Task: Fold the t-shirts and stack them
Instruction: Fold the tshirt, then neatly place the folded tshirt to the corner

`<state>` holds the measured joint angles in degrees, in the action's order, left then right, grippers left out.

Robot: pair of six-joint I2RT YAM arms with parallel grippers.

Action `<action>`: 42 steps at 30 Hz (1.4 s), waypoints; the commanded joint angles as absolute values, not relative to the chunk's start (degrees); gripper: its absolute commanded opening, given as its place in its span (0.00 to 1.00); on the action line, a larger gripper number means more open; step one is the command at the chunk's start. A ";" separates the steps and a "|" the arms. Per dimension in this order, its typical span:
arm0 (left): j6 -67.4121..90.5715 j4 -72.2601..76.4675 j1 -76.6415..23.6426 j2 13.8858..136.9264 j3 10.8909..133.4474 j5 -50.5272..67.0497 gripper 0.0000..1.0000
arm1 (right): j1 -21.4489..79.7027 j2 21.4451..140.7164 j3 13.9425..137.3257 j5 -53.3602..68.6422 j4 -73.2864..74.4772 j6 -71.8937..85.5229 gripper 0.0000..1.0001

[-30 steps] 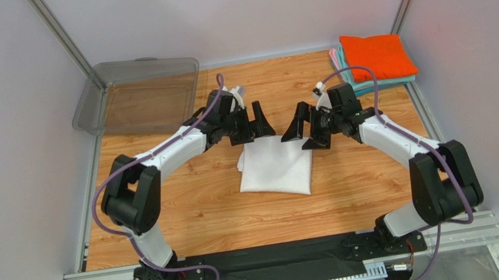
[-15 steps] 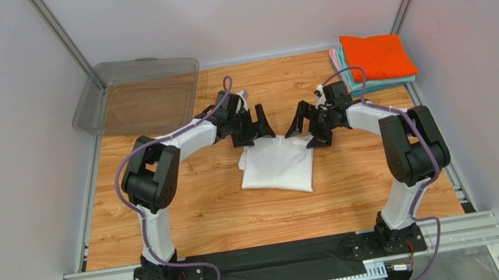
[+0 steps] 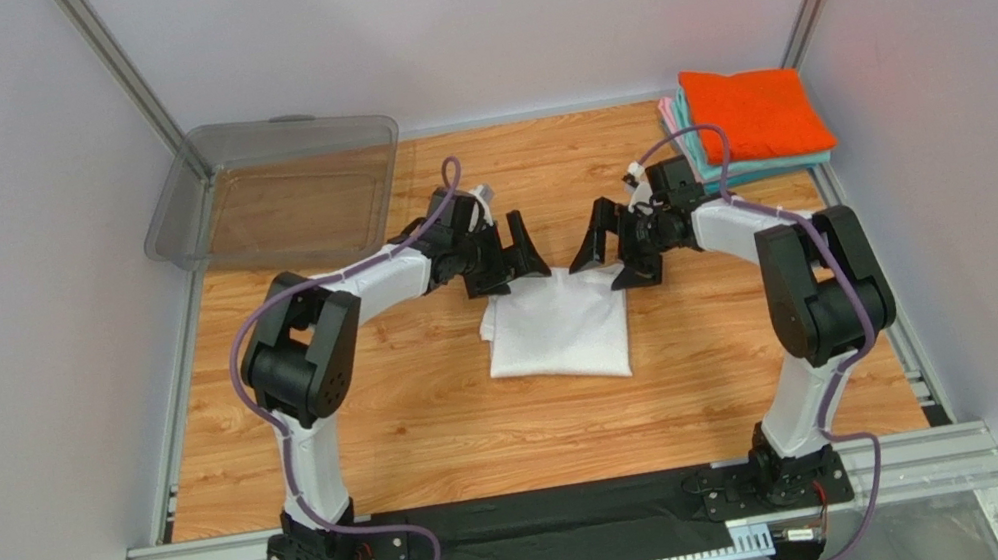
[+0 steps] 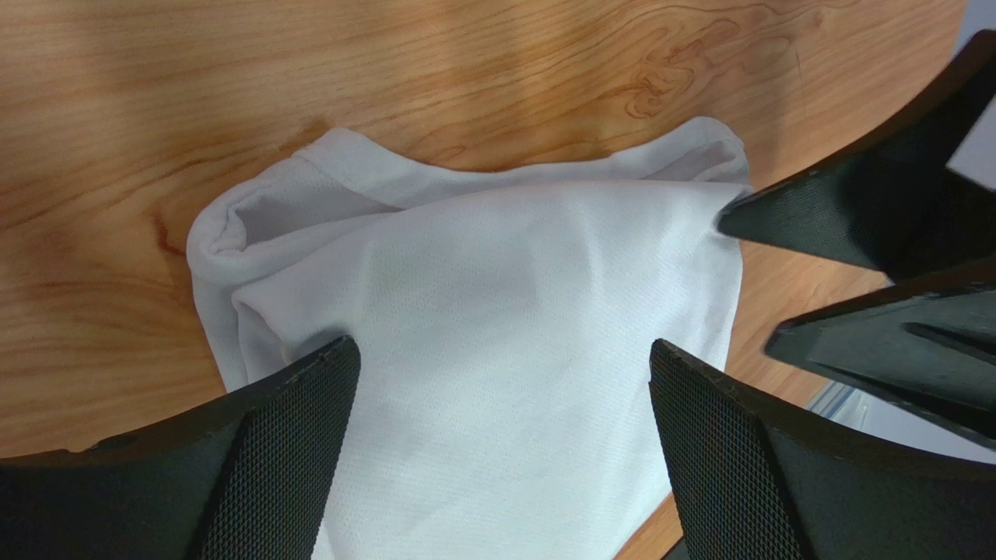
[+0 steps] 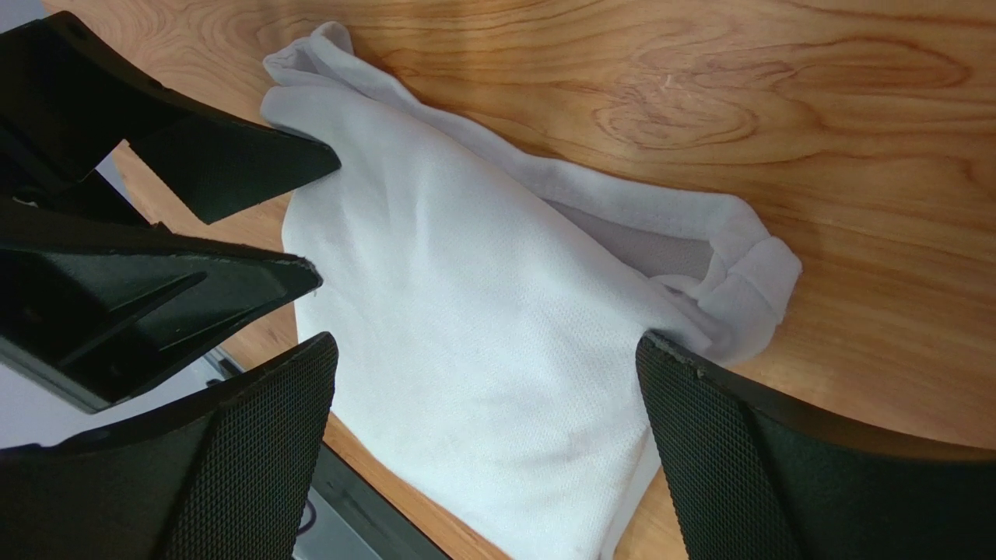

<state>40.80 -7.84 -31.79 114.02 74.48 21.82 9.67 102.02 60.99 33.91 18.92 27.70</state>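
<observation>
White t-shirt [image 3: 556, 330], folded at table ctr, is being flanked at its far edge by left gripper [image 3: 510, 260] & right gripper [image 3: 611, 249]. Both are being held wide open, empty, approx. equally near. Folded stack [image 3: 752, 116] is being stored far right.

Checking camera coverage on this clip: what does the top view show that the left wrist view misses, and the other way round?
Only the top view: the bin at the far left and the folded stack at the far right, orange on top.
Only the left wrist view: the mesh pads of the left gripper and the bunched, rolled far edge of the white shirt.
Both: the shirt lying on the table, with the left gripper and the right gripper open at its far edge.
</observation>
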 commanded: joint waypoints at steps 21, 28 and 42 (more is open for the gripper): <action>41.12 -25.66 -32.43 36.16 39.66 -7.47 1.00 | 9.32 34.55 43.78 2.80 37.17 29.18 1.00; 46.14 -34.08 -32.52 27.69 31.38 -12.65 1.00 | 9.32 37.87 37.54 8.78 36.13 30.06 1.00; 46.93 -35.42 -32.43 22.24 26.90 -13.26 1.00 | 16.78 63.62 39.02 6.07 22.86 32.52 0.95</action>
<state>45.84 -35.62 -32.27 23.77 27.83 -12.56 15.27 60.45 35.79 9.30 28.97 31.75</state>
